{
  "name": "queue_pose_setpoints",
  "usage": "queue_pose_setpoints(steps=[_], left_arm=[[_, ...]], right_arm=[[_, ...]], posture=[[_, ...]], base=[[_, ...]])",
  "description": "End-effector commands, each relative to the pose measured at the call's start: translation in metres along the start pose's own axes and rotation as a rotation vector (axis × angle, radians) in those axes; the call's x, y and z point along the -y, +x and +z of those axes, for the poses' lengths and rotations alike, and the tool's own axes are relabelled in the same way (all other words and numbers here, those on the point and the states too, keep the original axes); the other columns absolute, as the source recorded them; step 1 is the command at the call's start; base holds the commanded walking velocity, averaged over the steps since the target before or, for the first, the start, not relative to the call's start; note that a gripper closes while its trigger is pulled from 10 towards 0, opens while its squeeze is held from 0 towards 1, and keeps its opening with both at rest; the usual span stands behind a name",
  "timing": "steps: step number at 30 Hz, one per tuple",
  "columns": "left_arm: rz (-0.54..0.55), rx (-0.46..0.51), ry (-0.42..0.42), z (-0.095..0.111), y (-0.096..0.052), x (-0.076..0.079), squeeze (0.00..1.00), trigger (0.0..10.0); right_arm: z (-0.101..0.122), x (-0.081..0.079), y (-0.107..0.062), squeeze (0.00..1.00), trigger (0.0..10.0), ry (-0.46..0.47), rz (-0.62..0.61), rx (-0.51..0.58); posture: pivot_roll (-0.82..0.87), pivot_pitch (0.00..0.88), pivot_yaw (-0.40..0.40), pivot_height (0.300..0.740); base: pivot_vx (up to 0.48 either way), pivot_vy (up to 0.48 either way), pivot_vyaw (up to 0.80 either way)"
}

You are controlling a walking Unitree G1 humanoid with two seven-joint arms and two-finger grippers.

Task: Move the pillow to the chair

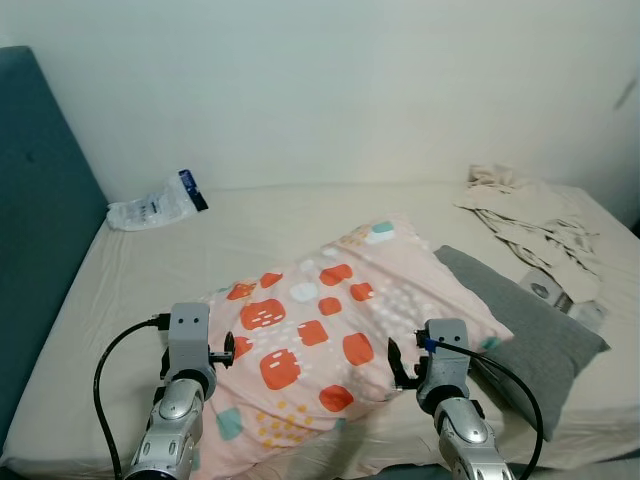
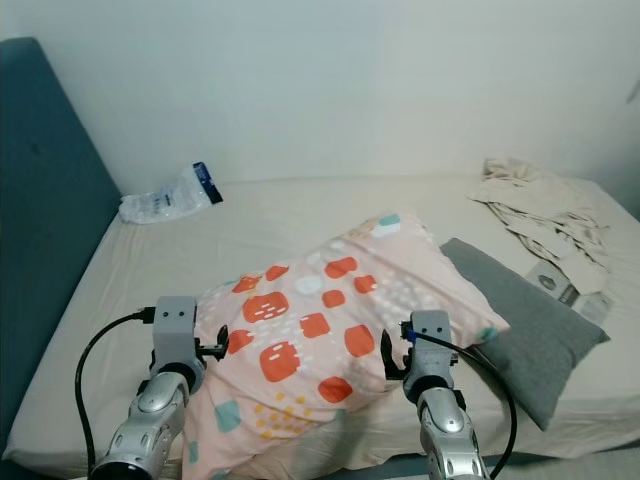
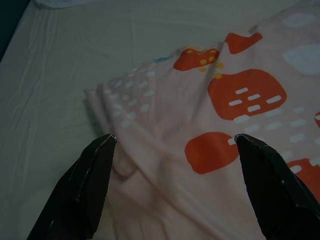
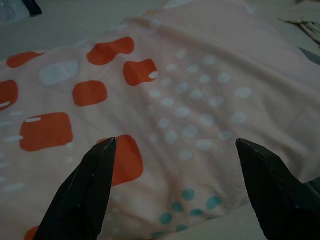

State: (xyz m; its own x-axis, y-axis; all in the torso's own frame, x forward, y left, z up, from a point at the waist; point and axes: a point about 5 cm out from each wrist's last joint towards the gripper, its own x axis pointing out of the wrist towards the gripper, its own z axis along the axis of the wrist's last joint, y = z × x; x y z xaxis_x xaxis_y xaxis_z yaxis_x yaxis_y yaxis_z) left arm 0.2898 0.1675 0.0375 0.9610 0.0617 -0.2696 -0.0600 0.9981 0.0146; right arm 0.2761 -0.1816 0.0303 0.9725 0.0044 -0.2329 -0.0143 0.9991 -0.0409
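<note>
Left gripper (image 3: 172, 145): fingers spread wide, nothing between them; poised over the pillow's near-left corner, the folded edge just ahead of its tips.

Right gripper (image 4: 175, 145): fingers likewise spread, empty; poised over the pillow's near-right edge, dotted fabric directly ahead.

Pillow (image 1: 320, 335): pink, orange patches; lies on the bed (image 1: 60, 340) between the two grippers, long axis running from the left gripper's side away toward the far right. Both arms about equally near, one at each flank; a two-sided clamp looks the likely hold.

Grey pillow (image 1: 535, 335): just beyond the right gripper, partly under the pink one.

Chair: not identifiable.
</note>
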Motion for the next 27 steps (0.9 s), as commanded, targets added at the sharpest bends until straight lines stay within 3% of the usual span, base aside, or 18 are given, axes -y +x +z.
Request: queue_pose_setpoints(steps=[1,6,13,27], left_arm=[[-0.011,0.016,0.012,0.0006,-0.0014,0.0026,0.0,10.0],[0.001,0.02,0.029,0.0017,-0.0008,0.0021,0.0,10.0],[0.034,-0.013,0.021,-0.0049,-0.001,-0.0008,0.0,10.0],[0.065,-0.013,-0.012,-0.0016,0.0021,-0.0037,0.0,10.0]], right_arm=[[-0.003,0.0018,-0.0015,0.0,10.0,0.011,-0.013,-0.016],[-0.0034,0.0017,-0.0014,0.0,10.0,0.012,-0.015,-0.017],[-0.0097,0.0016,-0.0026,0.0,10.0,0.032,-0.027,-0.044],[-0.0052,-0.0029,0.0008,0.0,10.0,0.03,-0.003,-0.033]], posture=[[-0.02,0.05,-0.023,0.734],[-0.02,0.053,-0.019,0.734],[-0.02,0.055,-0.014,0.734],[-0.02,0.057,-0.01,0.734]], base=[[0.0,0.0,0.0],[0.0,0.0,0.0],[0.0,-0.464,0.0],[0.0,0.0,0.0]])
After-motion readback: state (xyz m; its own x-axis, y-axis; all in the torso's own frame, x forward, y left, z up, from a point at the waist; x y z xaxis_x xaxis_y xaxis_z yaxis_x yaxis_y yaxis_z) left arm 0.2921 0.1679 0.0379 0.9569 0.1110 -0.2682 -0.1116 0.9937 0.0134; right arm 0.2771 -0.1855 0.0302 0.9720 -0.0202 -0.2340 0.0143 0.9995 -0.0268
